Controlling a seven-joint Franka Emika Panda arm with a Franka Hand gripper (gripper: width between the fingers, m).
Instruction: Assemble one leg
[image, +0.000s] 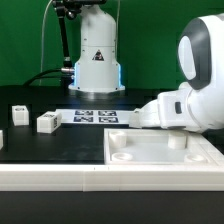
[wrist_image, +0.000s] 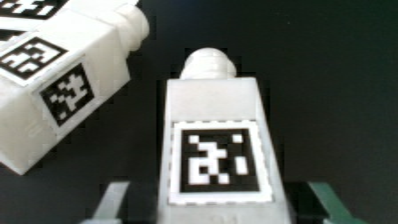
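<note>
In the wrist view a white leg (wrist_image: 217, 120) lies on the black table, with a square marker tag on its upper face and a rounded peg at its far end. My gripper (wrist_image: 219, 203) has closed on the leg's near end. One finger (wrist_image: 112, 203) and the other finger (wrist_image: 331, 201) each press against the leg's sides. A second tagged leg (wrist_image: 59, 80) lies tilted close beside it. In the exterior view my fingers are hidden behind the arm's white hand (image: 155, 112). Two more legs (image: 20, 114) (image: 47, 122) sit at that view's left.
The large flat white panel (image: 150, 152) with round corner sockets lies in the foreground of the exterior view. The marker board (image: 95, 116) lies mid-table before the robot base (image: 97, 60). Another white part (image: 1, 140) shows at the left edge.
</note>
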